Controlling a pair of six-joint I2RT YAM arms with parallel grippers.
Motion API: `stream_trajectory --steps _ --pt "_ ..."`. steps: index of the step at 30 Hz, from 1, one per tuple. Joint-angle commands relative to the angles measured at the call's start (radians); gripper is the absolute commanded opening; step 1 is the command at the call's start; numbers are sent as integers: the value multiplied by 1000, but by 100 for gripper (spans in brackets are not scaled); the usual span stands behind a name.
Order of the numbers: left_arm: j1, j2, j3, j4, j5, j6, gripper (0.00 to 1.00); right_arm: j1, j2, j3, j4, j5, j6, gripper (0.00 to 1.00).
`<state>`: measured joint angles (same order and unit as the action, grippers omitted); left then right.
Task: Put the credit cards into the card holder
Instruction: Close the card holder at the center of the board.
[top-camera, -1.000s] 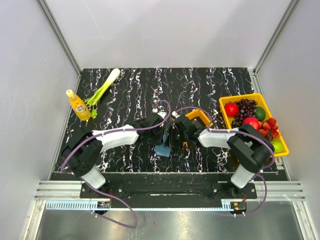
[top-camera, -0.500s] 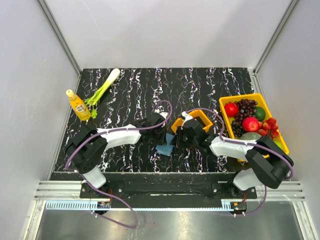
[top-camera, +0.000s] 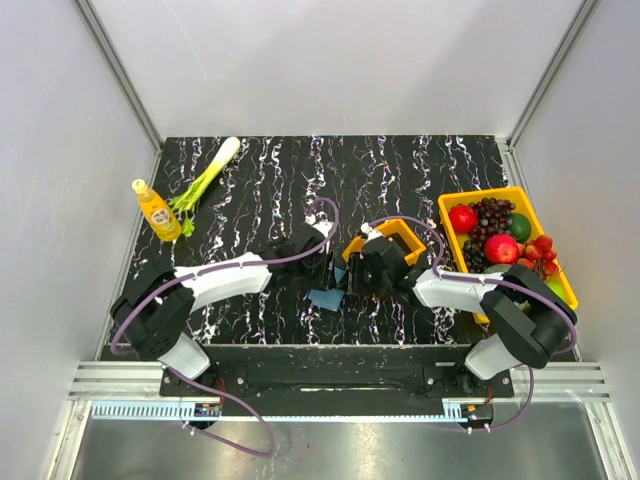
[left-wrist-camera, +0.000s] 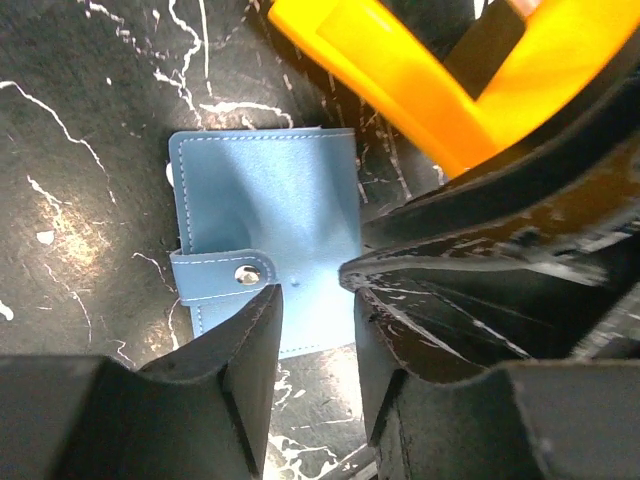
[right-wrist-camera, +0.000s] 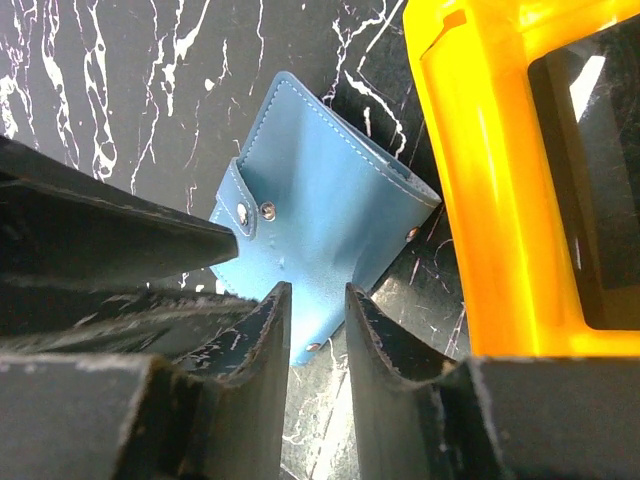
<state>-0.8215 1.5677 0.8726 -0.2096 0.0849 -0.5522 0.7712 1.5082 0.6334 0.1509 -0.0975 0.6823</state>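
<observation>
Lying unsnapped on the black marbled tabletop (left-wrist-camera: 80, 120) beside a small orange plastic tray (right-wrist-camera: 470, 200), the flat blue card holder (left-wrist-camera: 265, 200) sits beneath the left hand (left-wrist-camera: 312, 300) and right hand (right-wrist-camera: 316, 300), both narrowly parted, grasping nothing.

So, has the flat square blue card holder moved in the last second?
No. The blue card holder lies in the same spot on the black marbled table, beside the near-left corner of the small orange plastic tray.
</observation>
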Motion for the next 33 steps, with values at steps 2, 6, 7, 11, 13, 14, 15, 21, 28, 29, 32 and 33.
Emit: stream_trajectory --steps 2,6,7,11,13,14,15,21,28,29,32,33 --pt "-2 -109 -29 56 -5 3 40 -4 -16 48 6 -7 16 34" --pt "-2 -178 -52 43 -42 3 45 -6 -5 71 10 -45 28 36" --pt "-2 -190 -57 26 -78 -3 45 -6 6 81 10 -56 36 37" --pt "16 -227 -110 9 -201 -41 46 -4 33 115 48 -109 66 42" --pt "34 -218 -127 9 -211 -60 46 -6 61 140 50 -123 91 43" --pt "42 -212 -135 12 -211 -67 46 -6 76 143 61 -126 106 43" --pt "48 -209 -136 13 -212 -75 46 -6 89 147 59 -126 117 43" --pt "61 -210 -170 50 -208 -94 46 -4 125 163 53 -113 134 41" --pt "73 -215 -192 72 -192 -92 45 -6 162 192 64 -131 137 36" --pt "74 -213 -196 78 -189 -92 45 -4 165 193 65 -133 140 36" --pt "79 -209 -201 88 -180 -89 44 -6 175 207 61 -127 137 34" --pt "79 -206 -201 91 -175 -87 44 -6 175 210 55 -122 137 31"
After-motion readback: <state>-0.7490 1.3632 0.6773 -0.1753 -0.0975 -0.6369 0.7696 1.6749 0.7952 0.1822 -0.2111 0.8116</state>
